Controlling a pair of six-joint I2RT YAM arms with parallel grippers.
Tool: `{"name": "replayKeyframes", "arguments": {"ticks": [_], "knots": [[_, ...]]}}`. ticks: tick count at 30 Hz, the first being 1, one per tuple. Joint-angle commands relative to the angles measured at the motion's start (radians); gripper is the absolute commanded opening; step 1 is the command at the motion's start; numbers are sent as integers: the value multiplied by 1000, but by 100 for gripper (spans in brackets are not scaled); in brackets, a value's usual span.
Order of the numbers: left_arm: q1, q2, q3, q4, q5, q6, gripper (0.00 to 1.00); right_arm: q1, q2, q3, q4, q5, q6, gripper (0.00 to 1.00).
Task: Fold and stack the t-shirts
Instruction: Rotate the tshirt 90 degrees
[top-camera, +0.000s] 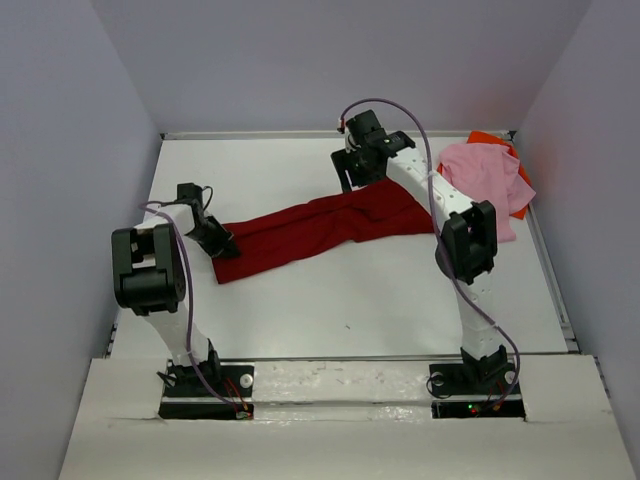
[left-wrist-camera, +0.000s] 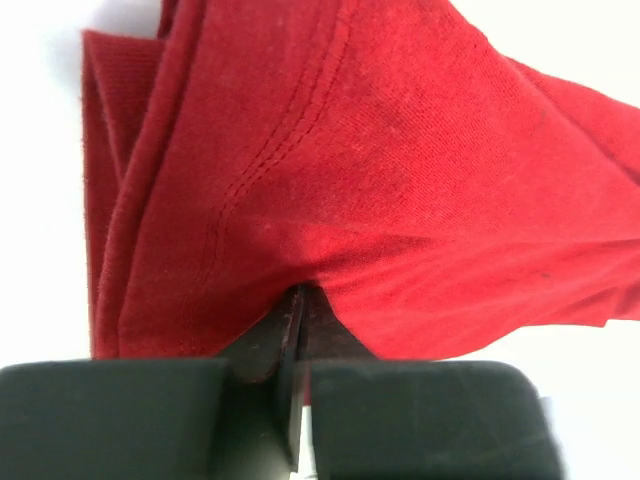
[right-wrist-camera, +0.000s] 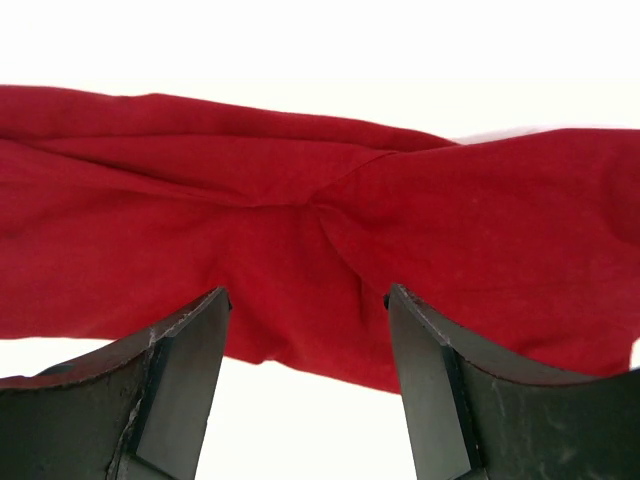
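Observation:
The dark red t-shirt (top-camera: 320, 228) lies stretched in a long band across the middle of the table. My left gripper (top-camera: 222, 243) is shut on its left end, the cloth (left-wrist-camera: 330, 190) lying spread beneath the closed fingertips. My right gripper (top-camera: 350, 180) is open over the band's right part, its fingers (right-wrist-camera: 185, 345) spread just above the red cloth (right-wrist-camera: 300, 240) and holding nothing. The light pink t-shirt (top-camera: 485, 178) lies crumpled at the far right, on top of the bright orange t-shirt (top-camera: 497, 141), of which only an edge shows.
The white table (top-camera: 350, 310) is walled by grey panels at the back and both sides. The right arm's links (top-camera: 468, 240) reach over the table's right half, beside the pink shirt.

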Motion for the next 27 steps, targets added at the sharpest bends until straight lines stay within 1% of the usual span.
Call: {"name": "replayKeyframes", "arguments": {"ticks": [1,2,3,5,6,7,9,13,16,17,18,20,21,23,24,25,27], "knots": [[-58,70,-20,-162,-186,82,37,-4,-59,-24,-12,-9,-3,70],[-72,64,-4,-182,-207,84,48,-4,-60,-28,-10,-18,-2,70],[-104,56,10,-199,-243,85,63,-4,-62,-39,-10,-19,-2,70],[-118,37,41,-234,-270,93,71,-4,-64,-48,-7,-27,3,70],[-156,29,64,-259,-289,96,72,-4,-64,-53,-6,-32,3,70],[-172,12,72,-268,-295,96,72,-4,-65,-59,-4,-32,3,70],[-179,7,76,-284,-295,98,72,-4,-71,-62,-1,-33,3,70],[-192,56,49,-297,-295,121,72,-4,-73,-62,5,-42,1,70],[-224,92,43,-314,-349,145,71,-4,-79,-65,5,-42,4,70],[-236,96,41,-316,-399,154,69,-4,-83,-76,10,-45,4,70],[-242,104,39,-316,-412,160,66,-4,-91,-82,11,-47,6,70],[-253,142,35,-319,-438,167,63,-4,-99,-94,22,-49,9,70],[-264,157,27,-313,-451,180,56,-4,-102,-103,22,-49,10,70],[-270,199,18,-307,-455,188,47,-4,-116,-116,20,-79,18,70],[-274,207,7,-295,-458,191,27,-4,-120,-123,20,-81,20,70],[-276,216,1,-290,-459,191,14,-4,-126,-146,20,-79,20,70],[-284,214,-13,-281,-436,193,4,-4,-134,-171,17,-67,20,70]]}}
